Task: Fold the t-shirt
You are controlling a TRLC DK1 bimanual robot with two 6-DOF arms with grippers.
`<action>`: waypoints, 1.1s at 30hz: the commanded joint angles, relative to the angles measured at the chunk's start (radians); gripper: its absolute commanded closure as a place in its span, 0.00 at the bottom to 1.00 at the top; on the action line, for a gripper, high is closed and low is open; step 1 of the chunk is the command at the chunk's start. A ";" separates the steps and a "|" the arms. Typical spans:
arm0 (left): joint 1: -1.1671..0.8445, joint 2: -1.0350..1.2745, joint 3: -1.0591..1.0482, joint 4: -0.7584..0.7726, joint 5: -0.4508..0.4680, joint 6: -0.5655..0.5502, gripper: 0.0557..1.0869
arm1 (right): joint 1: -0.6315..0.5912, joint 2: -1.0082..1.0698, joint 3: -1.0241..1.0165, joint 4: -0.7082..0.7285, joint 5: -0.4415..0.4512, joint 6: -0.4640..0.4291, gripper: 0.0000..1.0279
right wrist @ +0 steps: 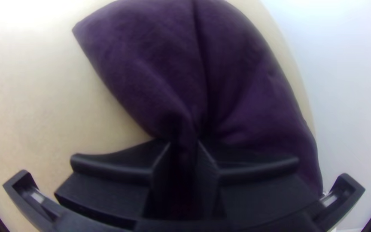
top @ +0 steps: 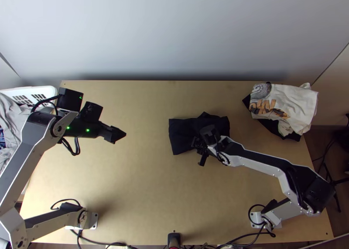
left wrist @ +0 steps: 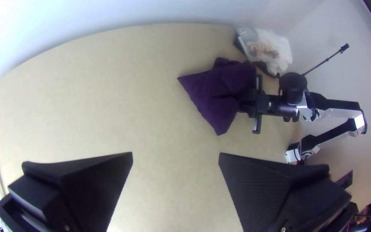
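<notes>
A dark t-shirt [top: 181, 133] lies as a compact bundle right of the table's middle. Over its near part is my right gripper [top: 201, 145]. The right wrist view shows the dark purple cloth [right wrist: 245, 77] pinched into creases between the fingers of the right gripper [right wrist: 184, 148], which is shut on it. My left gripper [top: 118, 134] is over the table's left part, well apart from the shirt. In the left wrist view the left gripper [left wrist: 175, 157] stands open with bare table between its fingers, and the purple shirt [left wrist: 215, 92] lies beyond.
A pile of white and black clothes [top: 290, 107] lies at the table's far right corner. A white basket [top: 32, 92] with grey cloth stands off the left edge. Cables run along the near edge of the table [top: 144, 196]. Bare wood separates the left gripper from the shirt.
</notes>
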 commanded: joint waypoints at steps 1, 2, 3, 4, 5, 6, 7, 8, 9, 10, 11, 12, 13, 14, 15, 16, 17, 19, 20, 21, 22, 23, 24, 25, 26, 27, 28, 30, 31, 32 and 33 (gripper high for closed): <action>0.009 -0.006 0.000 -0.007 0.003 0.014 0.05 | -0.001 -0.049 -0.010 0.054 0.020 0.054 0.97; 0.009 -0.006 0.002 -0.005 0.003 0.014 0.05 | -0.001 -0.075 -0.007 0.049 0.020 0.067 0.97; 0.009 -0.006 0.003 -0.005 0.003 0.014 0.05 | -0.001 -0.106 0.000 0.042 0.021 0.071 0.97; 0.007 -0.006 0.003 -0.005 0.003 0.014 0.06 | 0.001 -0.132 0.007 0.031 0.024 0.076 0.97; 0.007 -0.006 0.003 -0.005 0.003 0.014 0.06 | 0.001 -0.158 0.018 0.019 0.027 0.080 0.97; 0.007 -0.006 0.003 -0.005 0.003 0.014 0.05 | -0.001 -0.179 0.030 0.009 0.027 0.088 0.97; 0.007 -0.006 0.005 -0.005 0.003 0.014 0.05 | -0.001 -0.201 0.041 -0.001 0.035 0.090 0.97; 0.006 -0.007 0.005 -0.005 0.004 0.014 0.05 | -0.007 -0.221 0.053 -0.009 0.043 0.090 0.97; 0.004 -0.007 0.005 -0.005 0.004 0.014 0.05 | -0.015 -0.235 0.065 -0.015 0.044 0.090 0.97; 0.003 -0.007 0.005 -0.005 0.004 0.014 0.05 | -0.022 -0.250 0.079 -0.027 0.046 0.090 0.97; 0.003 -0.007 0.007 -0.005 0.004 0.014 0.05 | -0.034 -0.258 0.093 -0.044 0.046 0.093 0.97; 0.001 -0.007 0.008 -0.005 0.004 0.014 0.05 | -0.045 -0.265 0.105 -0.060 0.046 0.096 0.97; 0.001 -0.009 0.011 -0.005 0.004 0.014 0.05 | -0.061 -0.274 0.115 -0.069 0.046 0.099 0.97; 0.001 -0.009 0.013 -0.005 0.004 0.014 0.05 | -0.074 -0.285 0.122 -0.072 0.046 0.102 0.97; 0.001 -0.009 0.014 -0.005 0.003 0.014 0.05 | -0.093 -0.294 0.130 -0.084 0.046 0.110 0.97; 0.001 -0.009 0.016 -0.005 0.004 0.014 0.05 | -0.111 -0.305 0.141 -0.093 0.046 0.116 0.97; 0.001 -0.010 0.016 -0.005 0.003 0.014 0.05 | -0.131 -0.316 0.150 -0.098 0.046 0.122 0.97; 0.001 -0.013 0.014 -0.008 0.004 0.014 0.05 | -0.176 -0.337 0.171 -0.116 0.044 0.137 0.97; 0.001 -0.015 0.013 -0.010 0.004 0.014 0.05 | -0.196 -0.348 0.185 -0.124 0.044 0.149 0.97; 0.001 -0.017 0.011 -0.010 0.003 0.014 0.05 | -0.222 -0.360 0.199 -0.129 0.044 0.157 0.97; 0.001 -0.018 0.010 -0.011 0.003 0.015 0.05 | -0.246 -0.368 0.216 -0.141 0.044 0.169 0.97; 0.001 -0.020 0.007 -0.011 0.003 0.015 0.05 | -0.268 -0.374 0.233 -0.152 0.044 0.171 0.97; 0.000 -0.021 0.005 -0.011 0.003 0.015 0.06 | -0.294 -0.382 0.245 -0.155 0.044 0.171 0.97; 0.000 -0.023 0.003 -0.011 0.003 0.015 0.05 | -0.323 -0.388 0.263 -0.162 0.043 0.171 0.97; 0.000 -0.024 0.000 -0.011 0.004 0.015 0.05 | -0.357 -0.391 0.282 -0.175 0.038 0.171 0.97; -0.004 -0.026 -0.001 -0.011 0.003 0.015 0.05 | -0.390 -0.394 0.300 -0.181 0.029 0.171 0.97; -0.005 -0.027 -0.004 -0.011 0.004 0.015 0.06 | -0.430 -0.399 0.320 -0.190 0.014 0.171 0.97; -0.008 -0.032 -0.009 -0.011 0.004 0.015 0.05 | -0.518 -0.403 0.360 -0.204 -0.023 0.174 0.97; -0.008 -0.035 -0.010 -0.011 0.004 0.015 0.05 | -0.559 -0.403 0.377 -0.210 -0.039 0.174 0.97; -0.008 -0.036 -0.013 -0.011 0.004 0.015 0.05 | -0.602 -0.403 0.391 -0.214 -0.059 0.174 0.97; -0.008 -0.040 -0.020 -0.011 0.003 0.015 0.05 | -0.650 -0.403 0.406 -0.218 -0.078 0.174 0.97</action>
